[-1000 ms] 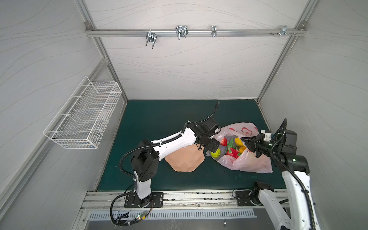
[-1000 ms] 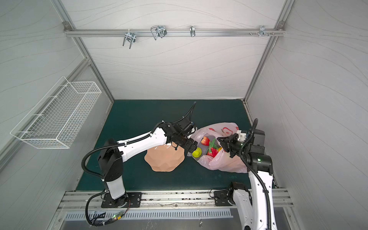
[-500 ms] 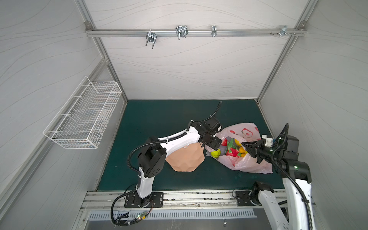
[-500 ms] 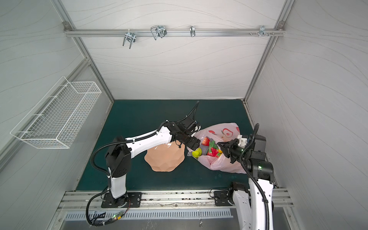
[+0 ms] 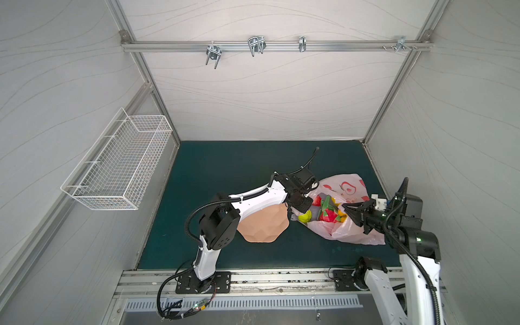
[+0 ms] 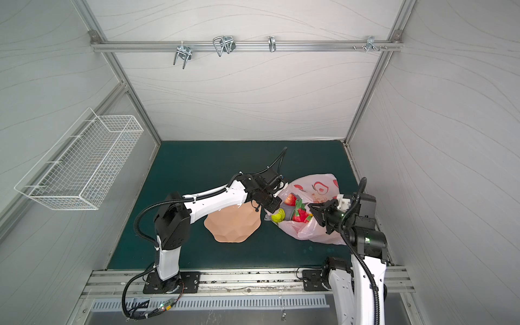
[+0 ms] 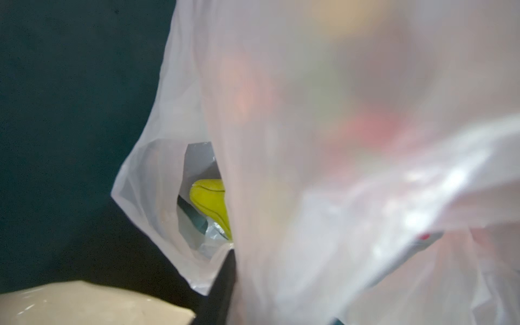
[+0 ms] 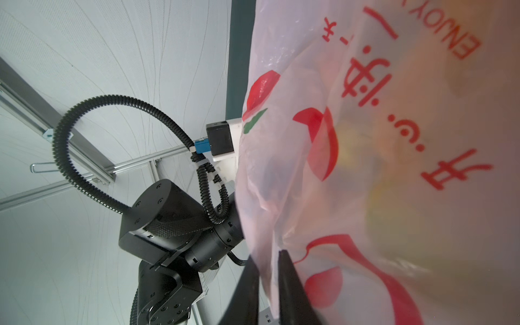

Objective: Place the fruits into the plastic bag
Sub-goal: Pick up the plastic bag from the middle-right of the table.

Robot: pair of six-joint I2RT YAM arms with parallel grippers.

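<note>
Toy fruits (image 5: 327, 213) sit heaped in the pink bag (image 5: 351, 236), right of centre on the green mat (image 5: 225, 174), with a robot arm on either side of its upturned mouth. The left claw (image 5: 304, 207) rests at the mouth's left edge, against the film. Plastic veils its wrist camera, so I cannot tell whether it is open or clamped. The right claw (image 5: 348, 211) meets the right edge, its fingertips (image 8: 289, 281) a slit apart with film in the gap; whether that amounts to a pinch I cannot tell. The next move looks to hinge on how the mouth lies, stretched left to right between the claws. One yellow-green fruit (image 5: 305, 217) sits at the mouth's left lip, just below the left claw in frame and well apart from the right claw, so the left arm is the nearer. That fruit looks squat, with no clear long axis. The count is one bag, one bare peach plate (image 5: 261, 228) just left of it, one wire basket (image 5: 121, 168) on the wall at upper left, and two arms. Five fruits show in the mouth: two red, two yellow and one yellow-green, with more perhaps hidden. None is seen on the plate or the mat, so all the fruits in view are still in the bag.
</note>
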